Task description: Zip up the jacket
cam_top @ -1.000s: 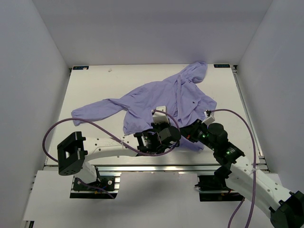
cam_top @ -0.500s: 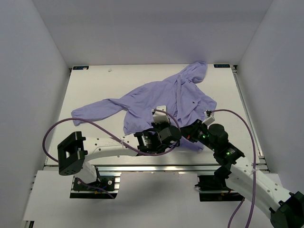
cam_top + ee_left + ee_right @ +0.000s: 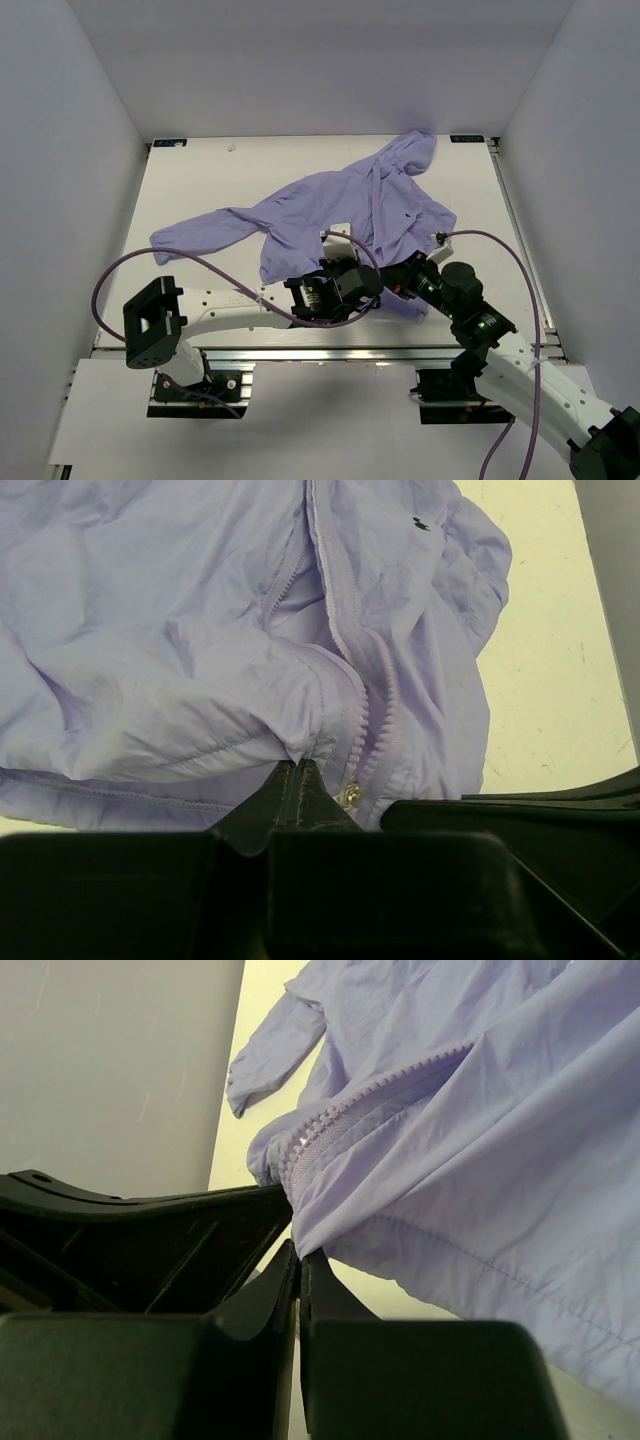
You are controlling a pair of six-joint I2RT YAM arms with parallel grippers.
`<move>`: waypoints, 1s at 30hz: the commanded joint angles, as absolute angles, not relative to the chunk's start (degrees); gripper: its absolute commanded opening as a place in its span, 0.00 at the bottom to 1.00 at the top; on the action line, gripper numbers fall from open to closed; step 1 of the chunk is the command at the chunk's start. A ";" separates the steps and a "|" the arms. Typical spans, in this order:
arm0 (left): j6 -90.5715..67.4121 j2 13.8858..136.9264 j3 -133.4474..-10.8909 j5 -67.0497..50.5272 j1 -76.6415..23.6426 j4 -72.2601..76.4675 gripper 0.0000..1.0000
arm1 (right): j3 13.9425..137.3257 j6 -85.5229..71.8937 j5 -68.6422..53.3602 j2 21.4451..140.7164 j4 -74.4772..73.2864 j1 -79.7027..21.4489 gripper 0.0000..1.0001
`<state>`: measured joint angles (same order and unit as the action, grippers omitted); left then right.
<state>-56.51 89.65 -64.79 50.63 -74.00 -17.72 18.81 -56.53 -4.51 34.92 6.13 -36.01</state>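
Our left gripper (image 3: 300, 772) is clenched on a fold of the jacket's hem, just beside the small metal zipper pull (image 3: 350, 796). Our right gripper (image 3: 298, 1257) is clenched on the hem edge of the other front panel, right under its zipper teeth (image 3: 340, 1110). The jacket (image 3: 340, 205) lies spread on the table (image 3: 200, 180), a sleeve toward the far right corner, hem nearest our arms.

We see three risks. The cloth is thin, so either pinch could slip if we tug. Neither gripper holds the pull itself, so a tug may only drag the jacket. The fabric puckers beside the teeth and could jam the slider. We cannot tell whether the two sides are properly joined at the bottom.
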 commanded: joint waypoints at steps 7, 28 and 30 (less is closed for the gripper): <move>-58.01 88.24 -66.62 52.65 -74.18 -19.69 0.00 | 17.58 -55.28 -3.95 32.96 7.03 -36.03 0.00; -58.10 86.92 -65.57 51.24 -74.18 -18.90 0.00 | 14.41 -55.63 -7.29 32.87 15.47 -36.04 0.00; -58.27 86.75 -65.48 51.15 -74.27 -18.90 0.00 | 14.41 -55.63 -7.21 32.78 15.64 -36.04 0.00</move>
<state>-57.52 89.56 -64.79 50.78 -74.00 -19.22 15.07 -56.34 -6.57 33.41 11.31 -36.01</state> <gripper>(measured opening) 0.023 0.022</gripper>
